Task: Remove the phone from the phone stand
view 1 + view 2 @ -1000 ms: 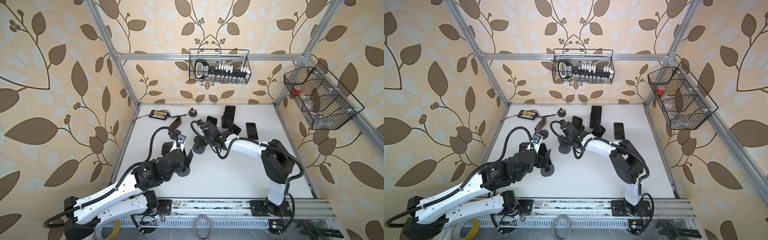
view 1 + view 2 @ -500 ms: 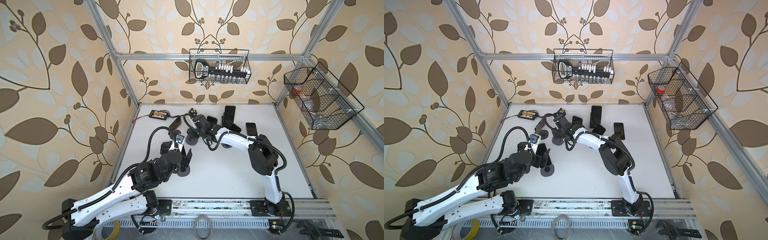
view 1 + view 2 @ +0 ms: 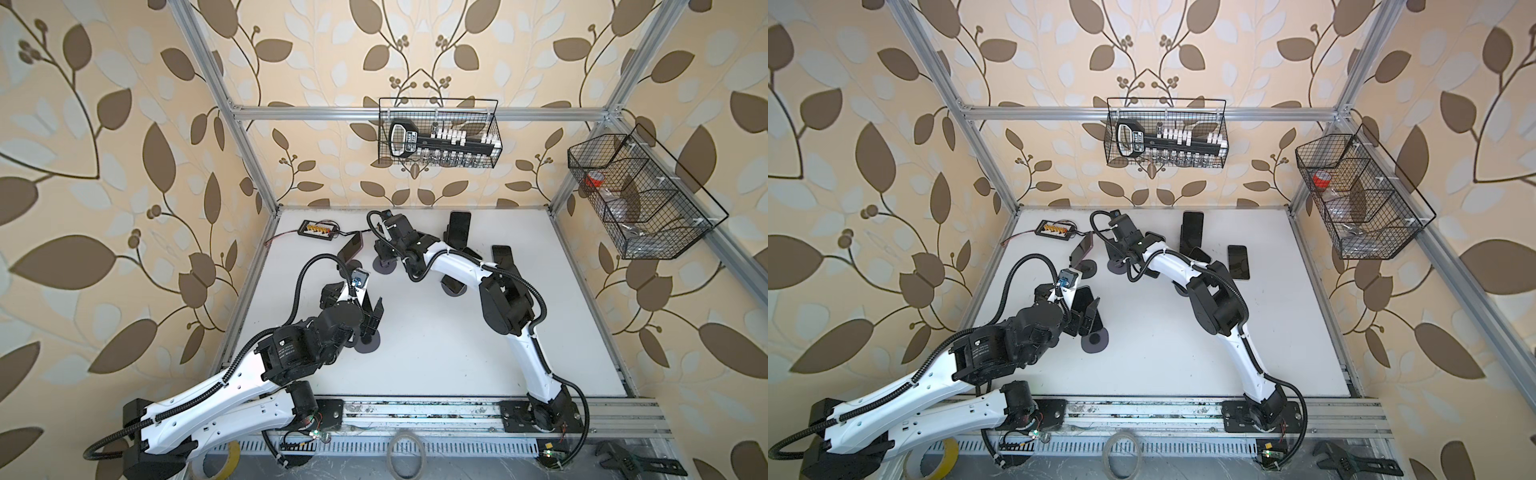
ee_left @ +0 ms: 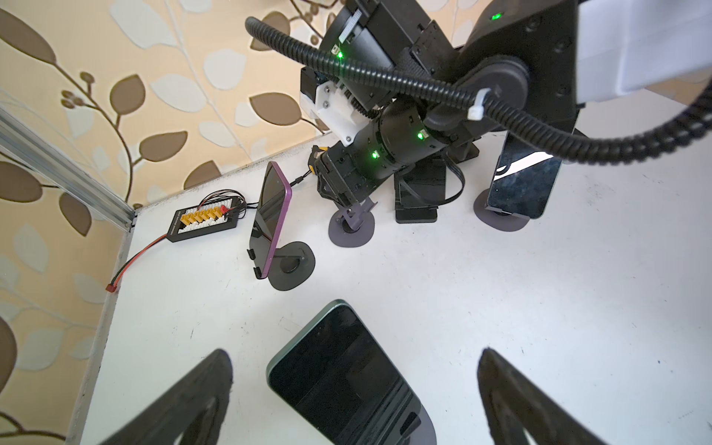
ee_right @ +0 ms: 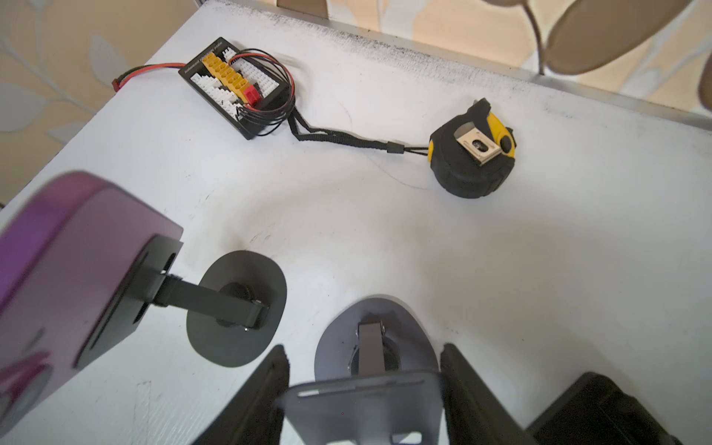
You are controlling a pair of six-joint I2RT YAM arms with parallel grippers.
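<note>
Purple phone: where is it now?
In both top views the purple phone sits on a stand back left, between the connector board and the right gripper.

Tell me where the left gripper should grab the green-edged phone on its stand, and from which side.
Grip the green-edged phone by its two long edges, on the upper half clear of its stand. Come from above its top edge: the left gripper is open and lined up there, and the phone leans back, so it probably lifts out upward.

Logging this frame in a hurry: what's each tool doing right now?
Left tool: open, straddling a phone, not gripping it.
Right tool: closed on an empty stand.
</note>
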